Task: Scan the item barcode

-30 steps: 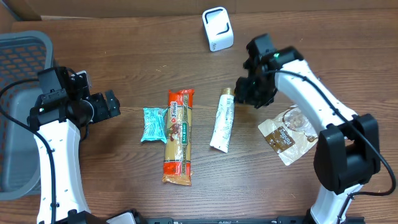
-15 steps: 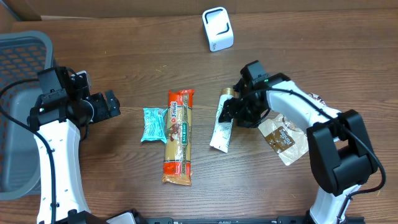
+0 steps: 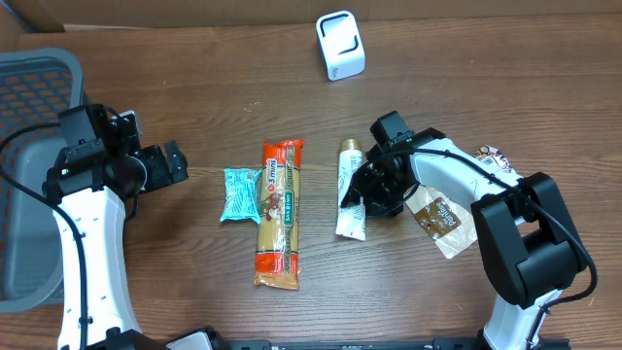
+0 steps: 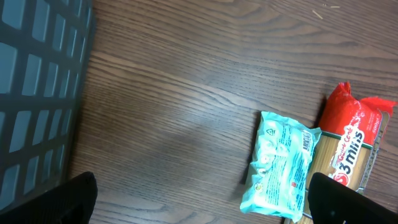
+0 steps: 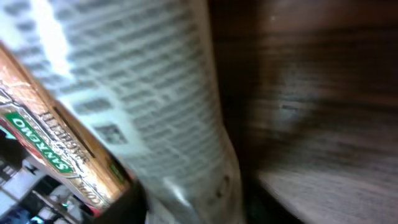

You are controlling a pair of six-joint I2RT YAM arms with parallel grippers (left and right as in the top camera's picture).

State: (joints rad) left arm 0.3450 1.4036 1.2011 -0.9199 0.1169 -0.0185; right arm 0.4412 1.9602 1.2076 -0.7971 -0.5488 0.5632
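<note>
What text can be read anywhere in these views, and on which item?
"3 mins": on the red pasta pack.
Green badge on the same pack: "SAN REMO".
Fine print on the white tube: blurred.
Print on the teal packet: too small.
Lettering on the brown pouch: too small.

Overhead straight down on the surface (image 3: 194,58), left wrist near teal packet (image 4: 280,165), right wrist tight on white tube (image 5: 155,93), spaghetti pack (image 3: 279,214) shared.
</note>
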